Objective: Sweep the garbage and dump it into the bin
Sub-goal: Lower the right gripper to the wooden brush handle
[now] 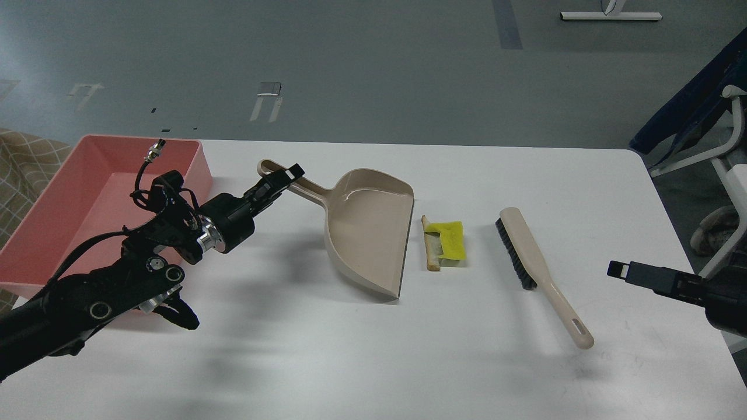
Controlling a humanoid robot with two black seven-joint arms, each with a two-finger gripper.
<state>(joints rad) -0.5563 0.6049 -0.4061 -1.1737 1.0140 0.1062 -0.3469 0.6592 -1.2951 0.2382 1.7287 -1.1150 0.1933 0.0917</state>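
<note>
My left gripper is shut on the handle of the beige dustpan, whose open lip faces right and rests on the white table. The garbage, a yellow scrap with a tan stick, lies just right of the dustpan's lip. The beige brush with black bristles lies on the table right of the garbage. My right gripper comes in low from the right edge, right of the brush; I cannot tell its fingers apart. The pink bin stands at the table's left edge, partly hidden by my left arm.
The white table has its far edge behind the dustpan and its right edge near my right arm. A chair frame stands on the floor at the right. A checked cloth lies left of the bin.
</note>
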